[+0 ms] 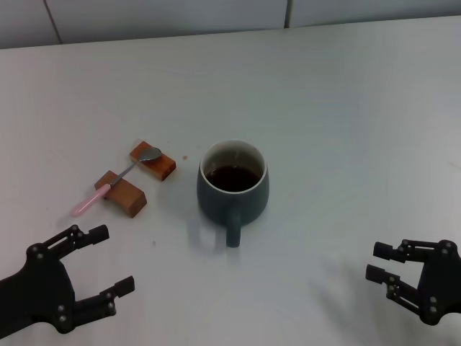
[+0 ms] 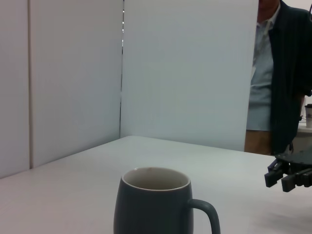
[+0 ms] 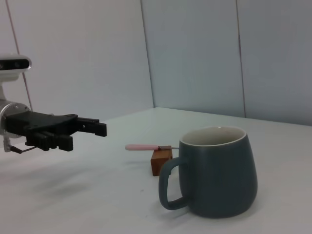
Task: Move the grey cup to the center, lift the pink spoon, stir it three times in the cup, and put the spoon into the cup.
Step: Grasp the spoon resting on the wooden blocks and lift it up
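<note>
The grey cup (image 1: 233,189) stands near the middle of the table with dark liquid inside and its handle turned toward me. It also fills the lower part of the left wrist view (image 2: 153,204) and the right wrist view (image 3: 219,175). The pink spoon (image 1: 115,180) lies across two brown wooden blocks to the left of the cup, silver bowl on the far block. In the right wrist view the pink spoon (image 3: 146,146) rests on a block behind the cup. My left gripper (image 1: 114,258) is open and empty at the front left. My right gripper (image 1: 376,261) is nearly closed and empty at the front right.
The near wooden block (image 1: 121,192) and the far wooden block (image 1: 153,160) hold the spoon off the table. A person in a dark jacket (image 2: 280,73) stands beyond the table's right side. White panels enclose the table.
</note>
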Robot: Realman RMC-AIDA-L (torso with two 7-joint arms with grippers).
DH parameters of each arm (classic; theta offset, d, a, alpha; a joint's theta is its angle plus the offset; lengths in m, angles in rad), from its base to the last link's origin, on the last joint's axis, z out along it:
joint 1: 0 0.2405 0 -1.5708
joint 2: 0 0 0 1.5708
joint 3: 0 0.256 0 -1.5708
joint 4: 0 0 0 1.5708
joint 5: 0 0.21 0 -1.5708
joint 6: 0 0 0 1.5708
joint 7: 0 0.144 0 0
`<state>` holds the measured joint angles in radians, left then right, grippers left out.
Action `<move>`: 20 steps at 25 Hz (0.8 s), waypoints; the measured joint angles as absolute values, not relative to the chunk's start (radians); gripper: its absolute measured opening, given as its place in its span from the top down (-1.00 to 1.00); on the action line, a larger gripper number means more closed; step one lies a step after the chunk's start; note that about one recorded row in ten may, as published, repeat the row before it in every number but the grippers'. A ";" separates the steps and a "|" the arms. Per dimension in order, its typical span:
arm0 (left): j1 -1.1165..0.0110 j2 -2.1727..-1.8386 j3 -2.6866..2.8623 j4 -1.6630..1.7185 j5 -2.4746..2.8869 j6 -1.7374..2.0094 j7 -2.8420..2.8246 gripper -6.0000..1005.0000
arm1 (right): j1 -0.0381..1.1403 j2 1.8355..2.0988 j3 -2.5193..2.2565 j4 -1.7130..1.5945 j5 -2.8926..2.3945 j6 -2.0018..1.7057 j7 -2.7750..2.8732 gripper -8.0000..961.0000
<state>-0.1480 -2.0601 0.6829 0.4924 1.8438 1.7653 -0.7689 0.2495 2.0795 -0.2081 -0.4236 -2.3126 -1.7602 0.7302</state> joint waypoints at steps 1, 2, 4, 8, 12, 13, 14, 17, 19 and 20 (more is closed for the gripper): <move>-0.148 -2.060 0.683 0.492 1.844 1.765 -0.769 -0.68 | 0.249 2.080 -0.207 -0.422 -2.312 -1.760 0.717 0.59; -0.148 -2.060 0.683 0.492 1.844 1.765 -0.769 -0.68 | 0.249 2.080 -0.207 -0.422 -2.312 -1.760 0.717 0.50; -0.147 -2.060 0.683 0.492 1.844 1.765 -0.768 -0.68 | 0.249 2.081 -0.202 -0.421 -2.312 -1.762 0.709 0.34; -0.146 -2.060 0.683 0.492 1.843 1.764 -0.765 -0.68 | 0.247 2.081 -0.187 -0.421 -2.311 -1.768 0.692 -0.18; -0.145 -2.060 0.683 0.492 1.843 1.763 -0.764 -0.68 | 0.246 2.080 -0.183 -0.419 -2.310 -1.769 0.676 -0.27; -0.145 -2.060 0.683 0.492 1.843 1.763 -0.764 -0.68 | 0.246 2.080 -0.183 -0.418 -2.309 -1.769 0.675 -0.30; -0.145 -2.060 0.683 0.492 1.843 1.763 -0.764 -0.68 | 0.246 2.080 -0.183 -0.417 -2.309 -1.769 0.674 -0.32; -0.144 -2.061 0.683 0.485 1.840 1.763 -0.763 -0.68 | 0.245 2.080 -0.183 -0.416 -2.309 -1.770 0.674 -0.40; -0.145 -2.061 0.682 0.477 1.839 1.765 -0.762 -0.68 | 0.245 2.080 -0.183 -0.416 -2.308 -1.770 0.673 -0.42; -0.148 -2.062 0.670 0.457 1.835 1.780 -0.768 -0.68 | 0.246 2.080 -0.182 -0.416 -2.309 -1.770 0.673 -0.42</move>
<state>-0.1485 -2.0616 0.6696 0.4570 1.8347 1.7797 -0.7676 0.2457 2.0800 -0.1825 -0.4156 -2.3085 -1.7702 0.6729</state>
